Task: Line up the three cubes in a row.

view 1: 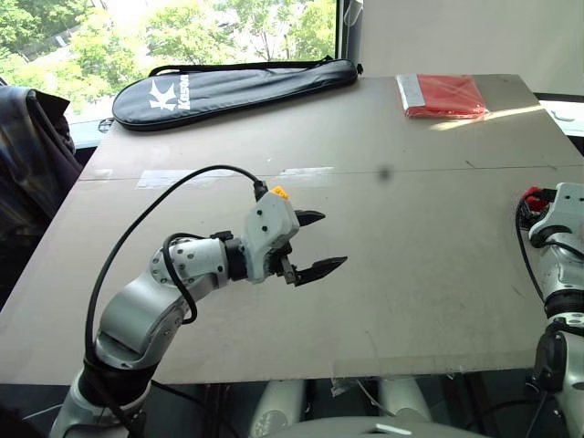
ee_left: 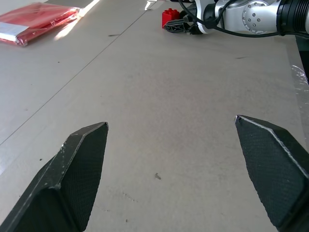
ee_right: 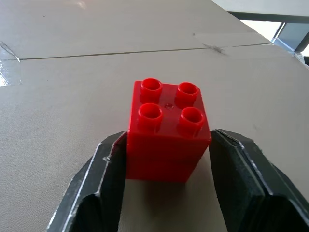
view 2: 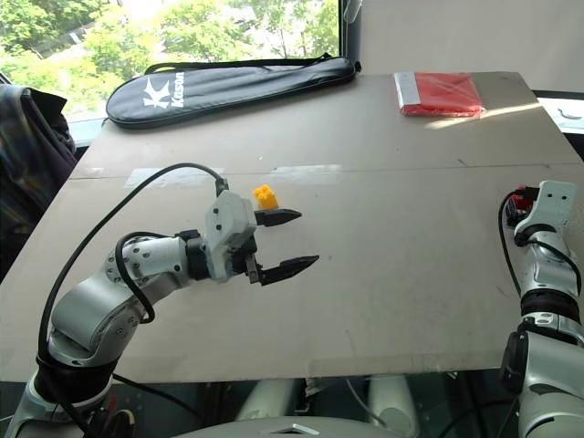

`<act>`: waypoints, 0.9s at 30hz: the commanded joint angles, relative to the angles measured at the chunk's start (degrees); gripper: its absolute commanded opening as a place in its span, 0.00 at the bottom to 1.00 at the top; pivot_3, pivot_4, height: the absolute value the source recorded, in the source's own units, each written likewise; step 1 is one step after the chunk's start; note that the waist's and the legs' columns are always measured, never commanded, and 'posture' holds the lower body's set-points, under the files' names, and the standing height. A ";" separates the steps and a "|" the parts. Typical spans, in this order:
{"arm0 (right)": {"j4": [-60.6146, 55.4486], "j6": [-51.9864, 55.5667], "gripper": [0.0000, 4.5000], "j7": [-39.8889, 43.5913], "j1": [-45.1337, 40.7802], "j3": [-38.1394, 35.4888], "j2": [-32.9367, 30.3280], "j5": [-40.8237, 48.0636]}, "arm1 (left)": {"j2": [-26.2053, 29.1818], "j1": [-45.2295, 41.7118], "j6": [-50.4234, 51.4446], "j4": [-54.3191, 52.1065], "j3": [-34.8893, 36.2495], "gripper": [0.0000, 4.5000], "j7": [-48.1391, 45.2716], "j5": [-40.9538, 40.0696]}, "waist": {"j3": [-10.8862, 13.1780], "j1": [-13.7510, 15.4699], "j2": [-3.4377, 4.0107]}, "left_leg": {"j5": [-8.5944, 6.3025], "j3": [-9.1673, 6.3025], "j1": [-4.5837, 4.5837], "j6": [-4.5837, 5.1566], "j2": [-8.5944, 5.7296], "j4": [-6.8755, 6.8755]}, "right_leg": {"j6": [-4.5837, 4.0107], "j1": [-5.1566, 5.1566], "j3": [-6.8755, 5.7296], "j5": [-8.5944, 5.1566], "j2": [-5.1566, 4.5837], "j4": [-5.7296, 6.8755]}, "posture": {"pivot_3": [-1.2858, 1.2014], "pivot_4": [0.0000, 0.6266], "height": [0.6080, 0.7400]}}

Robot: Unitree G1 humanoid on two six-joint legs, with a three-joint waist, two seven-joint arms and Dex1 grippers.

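Observation:
A red studded cube (ee_right: 166, 140) rests on the tabletop near its right edge, also seen as the red cube (ee_left: 169, 17) from across the table. My right gripper (ee_right: 169, 135) is shut on it, one black finger pressed to each side. A yellow cube (view 2: 265, 194) sits left of the table's middle, just beyond my left gripper (view 2: 287, 240). That gripper hovers a little above the board with its fingers wide open and nothing between them. In the left eye view the yellow cube (view 1: 279, 192) is partly hidden behind the left wrist.
A long black racket bag (view 1: 237, 89) lies along the far left edge of the brown table (view 1: 411, 274). A flat red packet (view 1: 443, 96) lies at the far right. A dark jacket (view 1: 32, 155) hangs beside the table's left edge.

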 commanded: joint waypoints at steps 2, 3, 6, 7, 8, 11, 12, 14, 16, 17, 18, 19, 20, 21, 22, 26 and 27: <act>0.21 -1.57 0.47 0.86 -1.79 -1.53 -1.35 1.86 | 0.61 0.13 -0.60 -1.89 1.06 0.96 0.15 -0.30 | 0.00 0.00 0.00 | 0.00 0.00 0.00 0.00 0.00 0.00 | 0.00 0.00 0.02 0.00 0.00 0.00 | 0.52 0.24 0.65; -0.16 -1.56 0.47 1.14 -1.74 -1.71 -1.30 2.18 | 0.68 0.28 -0.59 -1.95 1.06 0.96 0.21 -0.27 | 0.00 0.00 0.00 | 0.00 0.00 0.00 0.00 0.00 0.00 | 0.00 0.00 0.03 0.00 0.00 0.00 | 0.52 0.24 0.65; -2.40 -1.34 0.47 1.67 -0.68 -2.10 -0.94 3.03 | 0.89 0.79 -0.47 -2.21 1.19 0.96 0.39 -0.25 | 0.00 0.00 0.00 | 0.00 0.00 0.00 0.00 0.00 0.00 | 0.00 0.00 0.08 0.00 0.00 0.00 | 0.52 0.24 0.65; -4.89 -0.58 0.47 1.73 0.71 -2.40 -0.57 3.65 | 0.98 1.02 -0.39 -2.37 1.32 0.96 0.51 -0.30 | 0.00 0.01 0.00 | 0.00 0.00 0.00 0.00 0.00 0.00 | 0.00 0.00 0.09 0.00 0.00 0.00 | 0.52 0.24 0.65; -7.67 -0.54 0.47 1.64 2.37 -2.61 -0.20 4.00 | 0.98 1.23 -0.54 -2.52 1.46 0.96 0.59 -0.28 | 0.00 0.00 0.00 | 0.00 0.00 0.00 0.00 0.00 0.00 | 0.00 0.00 0.09 0.00 0.00 0.00 | 0.52 0.24 0.65; -14.02 0.97 0.47 1.15 5.85 -2.90 0.51 4.91 | 0.91 1.60 -0.52 -2.60 1.65 0.96 0.78 -0.43 | 0.00 0.18 0.00 | 0.00 -0.09 -0.01 0.00 0.01 -0.01 | 0.00 0.00 0.05 0.00 -0.01 0.00 | 0.52 0.24 0.65; -15.81 1.85 0.47 0.99 6.82 -3.09 0.70 5.37 | 1.00 1.65 -0.35 -2.58 1.38 0.96 0.84 -0.26 | 0.00 0.12 0.00 | 0.00 -0.10 -0.02 0.00 0.01 -0.01 | 0.00 0.00 0.05 0.00 -0.01 0.01 | 0.52 0.24 0.65; -19.97 3.82 0.47 0.42 8.98 -3.34 1.39 6.28 | 1.04 1.71 -0.27 -2.53 1.05 0.96 0.98 -0.05 | 0.00 0.12 0.00 | 0.00 -0.05 -0.01 0.00 0.00 0.00 | 0.00 0.00 0.09 0.00 -0.01 0.01 | 0.52 0.24 0.65; -24.97 5.53 0.47 0.50 11.49 -2.86 2.10 6.75 | 0.94 1.69 -0.68 -2.30 0.97 0.96 0.90 -0.05 | 0.00 0.14 0.00 | 0.00 -0.06 0.01 0.00 0.00 0.01 | 0.00 0.01 0.09 0.00 -0.01 0.02 | 0.52 0.24 0.65; -26.60 6.36 0.47 0.36 12.24 -2.74 2.30 6.89 | 0.89 1.64 -0.84 -2.17 0.95 0.96 0.86 -0.08 | 0.00 0.13 0.00 | 0.00 -0.06 0.01 0.00 0.00 0.01 | 0.00 0.00 0.09 0.00 -0.01 0.05 | 0.52 0.24 0.65; -27.77 7.07 0.47 0.19 12.76 -2.71 2.44 7.00 | 0.86 1.60 -0.94 -2.09 0.94 0.96 0.84 -0.09 | 0.00 0.08 0.01 | 0.00 -0.06 0.02 0.00 0.00 0.01 | 0.01 0.00 0.09 0.00 -0.01 0.06 | 0.52 0.24 0.65; -27.02 7.00 0.47 -0.39 12.18 -2.77 2.16 6.61 | 0.74 1.28 -1.01 -1.69 0.64 0.96 0.81 0.09 | 0.00 0.06 0.01 | -0.01 -0.04 0.04 0.00 0.00 0.01 | 0.00 0.00 0.09 0.00 -0.01 0.08 | 0.52 0.24 0.65; -25.79 6.89 0.47 -0.78 11.34 -2.69 1.85 6.19 | 0.62 0.97 -1.10 -1.35 0.33 0.96 0.75 0.24 | 0.00 0.04 0.01 | -0.01 -0.02 0.07 0.01 0.00 0.01 | 0.00 0.00 0.09 0.00 0.00 0.10 | 0.52 0.24 0.65; -23.92 6.74 0.47 -0.93 10.00 -2.65 1.73 6.11 | 0.49 0.64 -1.17 -1.05 0.04 0.96 0.70 0.37 | 0.00 0.01 0.00 | -0.01 0.00 0.07 0.01 0.00 0.01 | 0.00 0.00 0.08 0.01 0.00 0.11 | 0.52 0.24 0.65; -22.55 6.61 0.47 -0.96 9.04 -2.62 1.65 6.10 | 0.38 0.40 -1.21 -0.88 -0.17 0.96 0.70 0.46 | 0.00 0.00 0.00 | -0.01 0.05 0.11 0.02 0.00 0.01 | -0.01 0.00 0.05 0.01 0.01 0.13 | 0.52 0.24 0.65; -16.08 5.12 0.47 -1.70 5.53 -2.28 0.99 5.06 | 0.54 -0.05 -1.43 -0.38 -0.01 0.96 0.55 0.62 | 0.01 0.03 -0.01 | -0.01 0.09 0.16 0.03 0.01 0.02 | -0.04 0.02 0.04 0.03 0.04 0.16 | 0.52 0.24 0.65; -14.97 4.58 0.47 -1.67 5.00 -2.12 0.82 4.80 | 0.64 0.06 -1.43 -0.38 0.14 0.96 0.55 0.61 | 0.01 0.03 -0.01 | -0.01 0.09 0.15 0.02 0.01 0.01 | -0.04 0.01 0.03 0.03 0.05 0.16 | 0.52 0.24 0.65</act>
